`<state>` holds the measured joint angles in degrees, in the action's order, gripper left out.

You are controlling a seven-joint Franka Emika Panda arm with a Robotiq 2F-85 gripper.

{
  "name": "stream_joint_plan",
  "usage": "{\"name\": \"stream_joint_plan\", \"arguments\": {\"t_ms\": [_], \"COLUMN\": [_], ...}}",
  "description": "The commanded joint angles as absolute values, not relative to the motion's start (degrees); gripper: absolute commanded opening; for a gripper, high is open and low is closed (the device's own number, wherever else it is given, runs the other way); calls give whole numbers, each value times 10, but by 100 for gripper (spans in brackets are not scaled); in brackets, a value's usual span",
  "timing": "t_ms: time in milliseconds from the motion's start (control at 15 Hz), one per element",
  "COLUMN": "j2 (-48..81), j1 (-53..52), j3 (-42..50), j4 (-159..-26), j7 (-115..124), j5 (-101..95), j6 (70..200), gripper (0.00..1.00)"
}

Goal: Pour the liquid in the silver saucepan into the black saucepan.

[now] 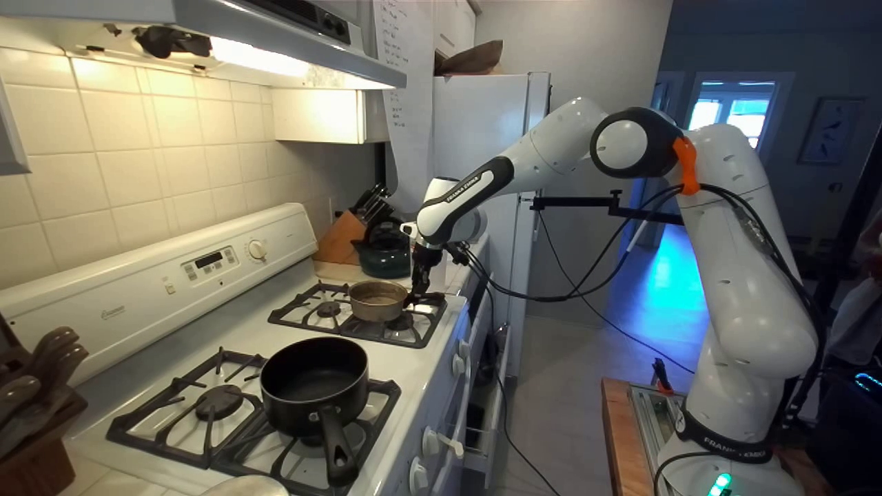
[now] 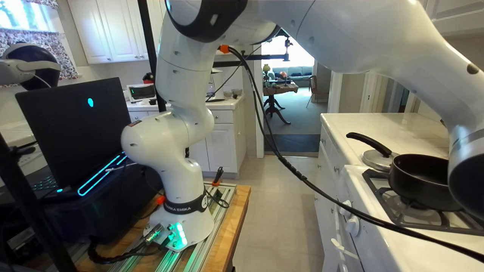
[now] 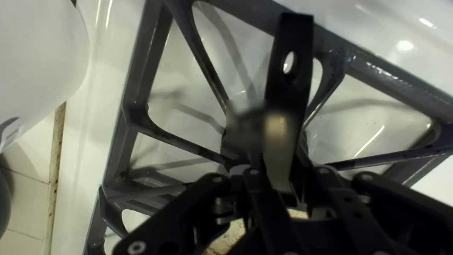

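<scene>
The silver saucepan (image 1: 377, 303), dull with a brownish sheen, sits upright over the far burner grate in an exterior view. Whether it rests on the grate or hovers just above I cannot tell, and its liquid is not clearly visible. My gripper (image 1: 417, 293) points down beside it. In the wrist view the gripper (image 3: 281, 159) has its fingers against both sides of the saucepan's dark handle (image 3: 288, 85). Part of the pan body shows behind the fingers. The black saucepan (image 1: 313, 389) stands on the near grate; it also shows in an exterior view (image 2: 419, 185), where the silver saucepan is out of view.
A dark kettle (image 1: 384, 258) and a knife block (image 1: 342, 238) stand past the far grate. Another knife block (image 1: 38, 427) is at the near left. A pot lid (image 2: 378, 160) lies on the counter under the black pan's handle. A range hood (image 1: 275, 41) overhangs the stove.
</scene>
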<state>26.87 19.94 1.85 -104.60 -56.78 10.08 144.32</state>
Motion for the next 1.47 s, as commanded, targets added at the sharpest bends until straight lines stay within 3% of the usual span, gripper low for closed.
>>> {"name": "stream_joint_plan", "arguments": {"t_ms": [0, 667, 733, 1333, 1400], "j2": [269, 266, 266, 266, 266], "j1": [204, 196, 195, 195, 195], "j3": [11, 7, 6, 6, 6], "j4": [-1036, -1046, -1046, -1046, -1046], "j7": [-580, -585, -586, -586, -586], "j5": [95, 96, 96, 96, 96], "j6": [1444, 1442, 1442, 1442, 1442], "gripper": [6, 6, 23, 23, 6]}}
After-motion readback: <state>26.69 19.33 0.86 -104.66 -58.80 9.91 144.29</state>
